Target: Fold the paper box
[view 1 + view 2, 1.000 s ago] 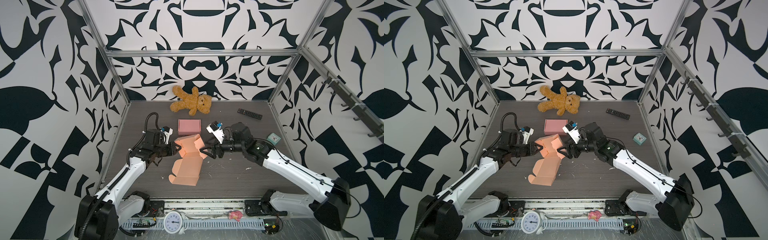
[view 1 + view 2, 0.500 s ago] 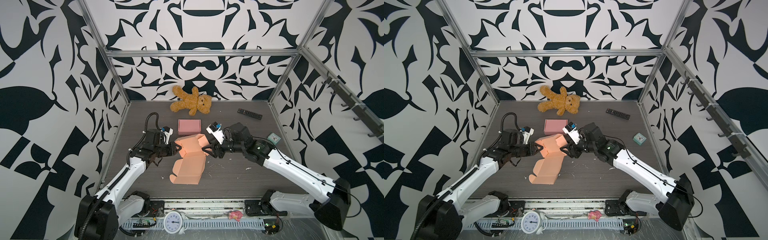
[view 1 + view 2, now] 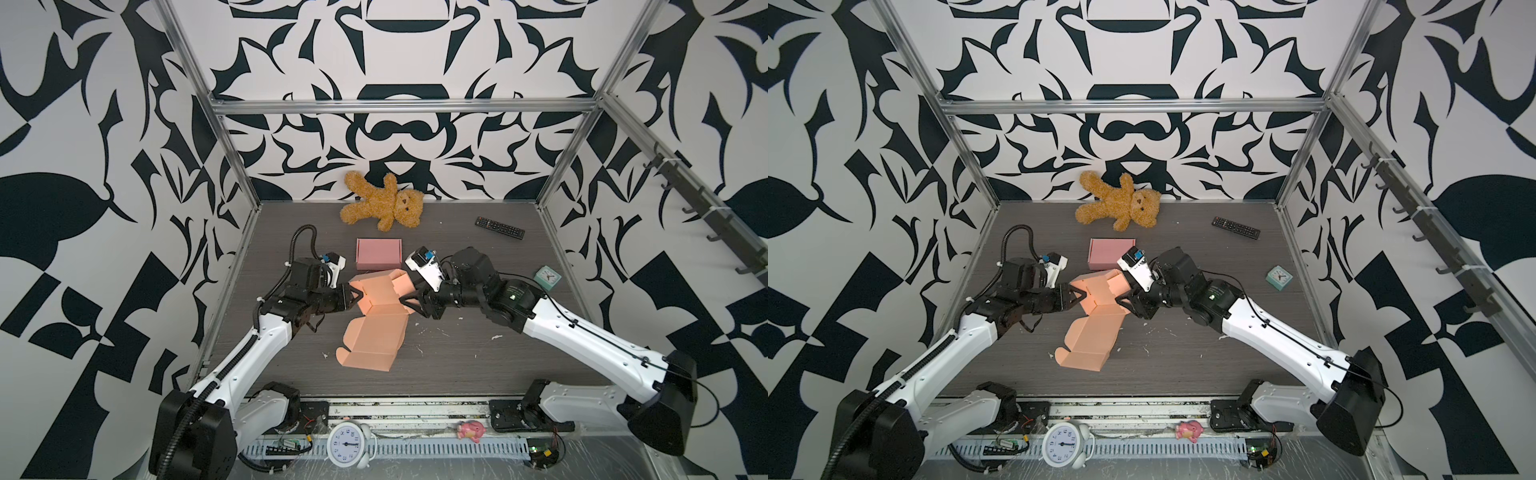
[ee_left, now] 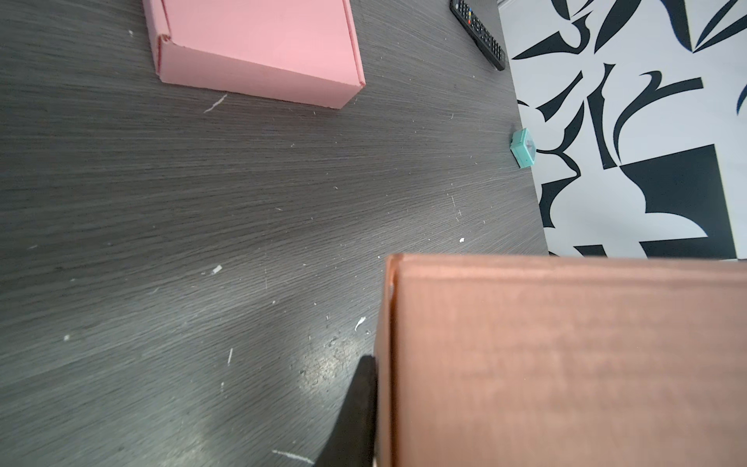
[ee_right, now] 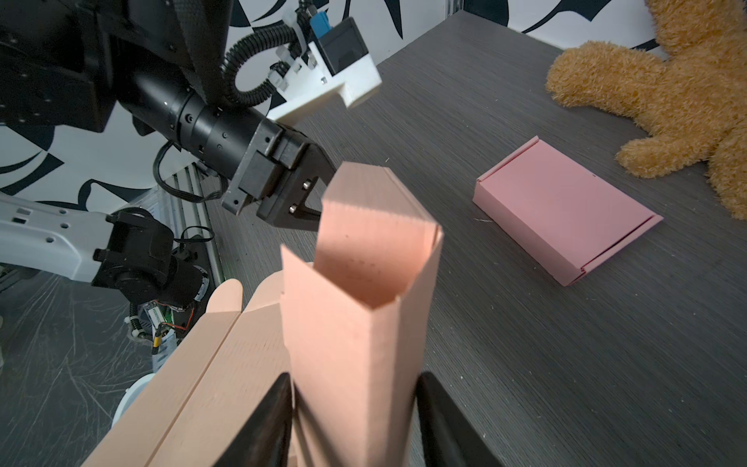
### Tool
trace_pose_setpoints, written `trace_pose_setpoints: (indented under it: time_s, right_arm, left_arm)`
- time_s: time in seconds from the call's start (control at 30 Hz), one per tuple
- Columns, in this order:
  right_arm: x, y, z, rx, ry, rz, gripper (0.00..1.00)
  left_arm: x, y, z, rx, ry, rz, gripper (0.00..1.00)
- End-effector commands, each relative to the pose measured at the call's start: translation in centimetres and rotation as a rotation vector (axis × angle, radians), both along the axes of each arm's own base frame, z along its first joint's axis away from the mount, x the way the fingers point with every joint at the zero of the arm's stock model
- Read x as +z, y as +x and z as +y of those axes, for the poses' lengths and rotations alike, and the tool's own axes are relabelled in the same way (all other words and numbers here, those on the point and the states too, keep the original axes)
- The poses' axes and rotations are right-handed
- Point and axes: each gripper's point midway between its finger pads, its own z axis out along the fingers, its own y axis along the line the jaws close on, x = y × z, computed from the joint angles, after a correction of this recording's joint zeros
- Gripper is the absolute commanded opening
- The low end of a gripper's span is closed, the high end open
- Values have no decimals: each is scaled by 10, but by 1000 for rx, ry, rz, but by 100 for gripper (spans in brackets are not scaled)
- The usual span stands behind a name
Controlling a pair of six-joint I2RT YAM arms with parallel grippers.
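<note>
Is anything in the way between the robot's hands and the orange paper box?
No, nothing visible is. The left gripper pinches one raised wall of the paper box, and the right gripper has its jaws on either side of the opposite wall. The pink box lies farther back, apart from them.

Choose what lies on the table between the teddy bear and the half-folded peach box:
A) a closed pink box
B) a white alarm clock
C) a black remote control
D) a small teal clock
A: in both top views the pink box lies flat and closed between the teddy bear by the back wall and the peach box.
</note>
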Motion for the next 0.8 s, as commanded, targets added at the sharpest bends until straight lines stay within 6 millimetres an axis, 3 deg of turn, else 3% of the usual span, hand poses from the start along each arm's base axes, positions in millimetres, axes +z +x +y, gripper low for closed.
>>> trace_pose_setpoints:
  time_s: [0.0,0.47,0.77]
  right_arm:
    - [16,7,-1,-38,-14,-56,49]
    - [-8,31,2,-218,-223,-65,40]
    - [0,21,9,-207,-229,-113,45]
  left_arm:
    - [5,3,-3,-5,-26,-8,14]
    - [-5,4,-2,13,-24,22,14]
    - [-7,4,-1,28,-25,34,14]
